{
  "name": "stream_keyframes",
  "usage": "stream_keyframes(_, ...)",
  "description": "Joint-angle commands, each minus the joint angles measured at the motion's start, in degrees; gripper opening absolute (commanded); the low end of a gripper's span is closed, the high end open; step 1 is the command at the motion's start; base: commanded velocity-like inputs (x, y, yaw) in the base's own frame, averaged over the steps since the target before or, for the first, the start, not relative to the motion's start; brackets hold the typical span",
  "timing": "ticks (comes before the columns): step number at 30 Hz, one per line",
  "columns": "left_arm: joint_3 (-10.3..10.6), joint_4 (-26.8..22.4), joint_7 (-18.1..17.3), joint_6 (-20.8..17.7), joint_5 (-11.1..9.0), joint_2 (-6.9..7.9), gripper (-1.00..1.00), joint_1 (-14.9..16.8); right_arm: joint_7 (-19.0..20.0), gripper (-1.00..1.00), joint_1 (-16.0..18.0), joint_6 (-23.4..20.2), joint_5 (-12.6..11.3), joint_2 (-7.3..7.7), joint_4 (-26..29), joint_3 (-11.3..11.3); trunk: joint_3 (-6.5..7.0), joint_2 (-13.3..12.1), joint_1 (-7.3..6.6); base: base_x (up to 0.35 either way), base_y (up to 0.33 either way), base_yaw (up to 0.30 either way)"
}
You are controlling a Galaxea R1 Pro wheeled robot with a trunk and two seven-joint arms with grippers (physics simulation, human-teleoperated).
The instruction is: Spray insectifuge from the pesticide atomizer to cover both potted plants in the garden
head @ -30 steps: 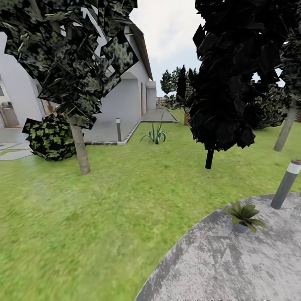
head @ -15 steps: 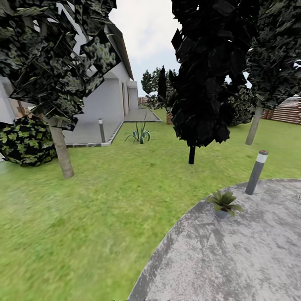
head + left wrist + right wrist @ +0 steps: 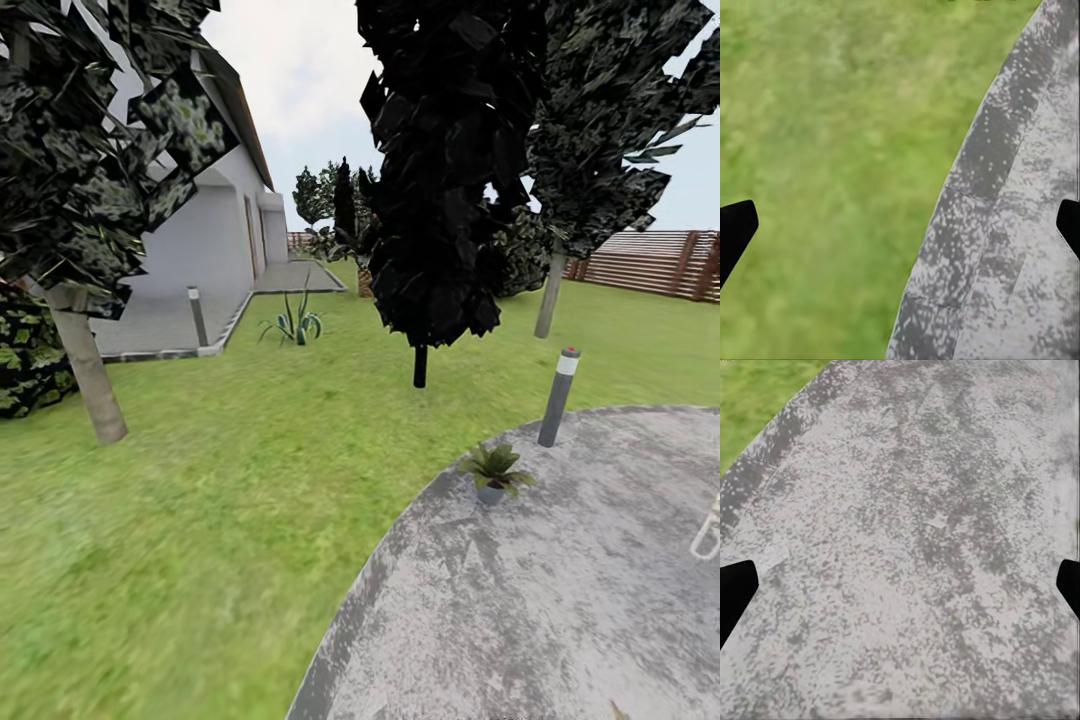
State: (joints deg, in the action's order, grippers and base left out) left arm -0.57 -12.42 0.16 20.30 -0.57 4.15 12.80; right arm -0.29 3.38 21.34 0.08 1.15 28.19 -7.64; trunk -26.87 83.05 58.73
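One potted plant (image 3: 493, 474) near the patio (image 3: 560, 600) edge, just short of a bollard (image 3: 557, 396). Atomizer not located. Left gripper (image 3: 900, 225) and right gripper (image 3: 900, 585) spread wide, empty. Probably light, rigid, slick plastic; best taken round the neck or handle

I am seeing soft, even daylight coming from a pale sky (image 3: 300, 70). Nothing is casting a clear shadow on the grass (image 3: 200, 520) or the patio (image 3: 560, 580). The trees (image 3: 450, 170) are looking very dark, almost black. The edges are stretching and blurring, and both wrist pictures are looking fuzzy.
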Motion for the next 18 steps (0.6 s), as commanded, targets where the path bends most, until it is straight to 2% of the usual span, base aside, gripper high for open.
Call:
stream_keyframes(1,-0.04,0.03,0.02,0.18,-0.05,0.00,1.00,0.02,-0.01,1.00,0.05,0.19,0.01,-0.01,-0.06,-0.05,-0.06,0.03,0.00,0.000,0.000,-0.276)
stream_keyframes(18,0.00,0.03,0.01,0.19,-0.05,-0.01,1.00,0.03,0.01,1.00,0.05,0.19,0.01,-0.01,-0.06,0.00,-0.12,0.03,0.00,0.000,0.000,-0.276)
